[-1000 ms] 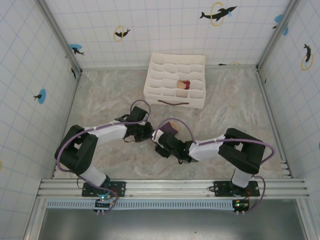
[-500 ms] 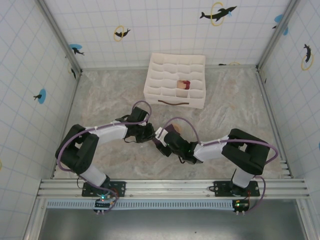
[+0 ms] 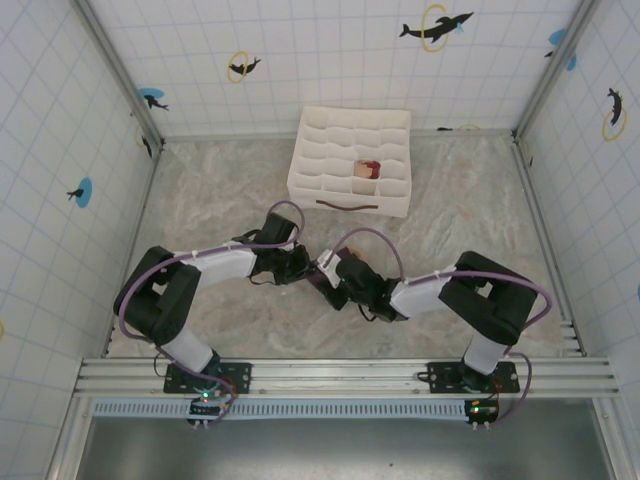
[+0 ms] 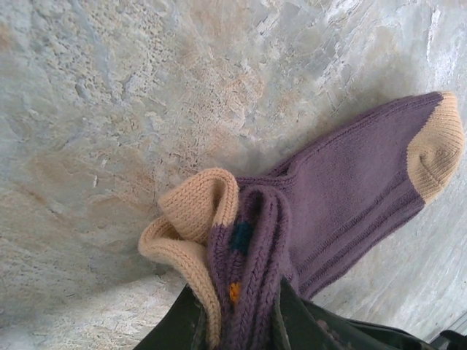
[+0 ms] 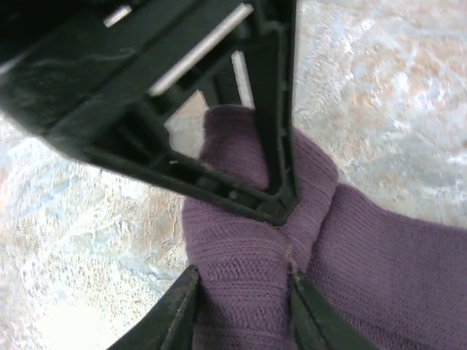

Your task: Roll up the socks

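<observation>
Two arms meeting over one sock at the middle of the tabletop (image 3: 220, 200). In the top external view the left arm rose from its base, folded back at the elbow near the left wall, and ran its forearm rightward and low, ending in the left claw (image 3: 305, 269). The right arm mirrored it: elbow bent near the right side, forearm reaching leftward and low, with the right claw (image 3: 324, 283) just beside the left one, tip to tip.

The left wrist view showed the purple sock (image 4: 350, 189) lying flat on the marbled surface, its tan toe toward the upper right and its tan heel folded up into a loop near the centre. The left claw (image 4: 241, 324) was closed on the bunched, folded part of that sock, one dark finger (image 4: 191, 328) on either side and the fabric squeezed between them.

In the right wrist view the right claw (image 5: 242, 310) was clamped on a thick fold of the same purple sock (image 5: 379, 270), the knit bulging up between its two fingers (image 5: 177, 310). The black frame of the left claw (image 5: 168, 87) crossed the upper part of that view, one tip pressed into the fold.

The beige sock (image 3: 365, 168), with its dark red part showing, sat in a compartment of the white organiser box (image 3: 330, 130) at the far side, well apart from both claws.
</observation>
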Controlling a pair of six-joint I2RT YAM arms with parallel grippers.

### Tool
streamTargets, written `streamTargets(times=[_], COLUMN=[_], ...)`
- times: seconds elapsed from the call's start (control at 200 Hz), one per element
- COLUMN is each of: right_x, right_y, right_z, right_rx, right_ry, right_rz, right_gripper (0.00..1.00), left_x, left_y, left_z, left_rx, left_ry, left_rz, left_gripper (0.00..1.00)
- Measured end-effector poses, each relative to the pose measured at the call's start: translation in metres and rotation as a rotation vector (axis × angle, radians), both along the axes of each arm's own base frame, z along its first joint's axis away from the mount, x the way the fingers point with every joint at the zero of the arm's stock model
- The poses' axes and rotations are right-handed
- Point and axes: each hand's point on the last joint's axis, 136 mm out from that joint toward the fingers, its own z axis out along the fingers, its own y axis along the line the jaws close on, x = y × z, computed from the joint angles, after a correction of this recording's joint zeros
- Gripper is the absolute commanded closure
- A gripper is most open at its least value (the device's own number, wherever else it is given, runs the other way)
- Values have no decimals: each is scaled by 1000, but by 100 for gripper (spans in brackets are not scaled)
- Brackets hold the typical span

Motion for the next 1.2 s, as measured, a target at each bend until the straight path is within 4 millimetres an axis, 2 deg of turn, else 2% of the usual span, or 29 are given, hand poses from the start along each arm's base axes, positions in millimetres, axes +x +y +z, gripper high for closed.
streamTargets(times=[0.135,0.2,0.3,0.63,0.821,1.051,1.201], right_x=[4,7,16,28,35,33,33], right_y=[-2,-4,-8,-24,-47,-55,-58], right_z=[0,0,0,-4,-8,-11,-11], right_rx=[57,93,157,367,476,539,553], right_ry=[70,118,201,512,675,765,780], right_rz=[2,1,-13,-66,-183,-263,-289], right_gripper=[94,100,100,100,100,100,100], left_x=[0,2,3,-1,-3,2,11], left_y=[1,-1,-3,2,-6,-19,-33], left_z=[-2,0,5,8,9,8,7], left_rx=[3,-11,-29,-56,-57,-71,-87], left_ry=[2,-7,-22,-63,-85,-114,-128], left_rz=[0,-2,-6,22,25,40,44], left_gripper=[44,35,26,25,26,27,34])
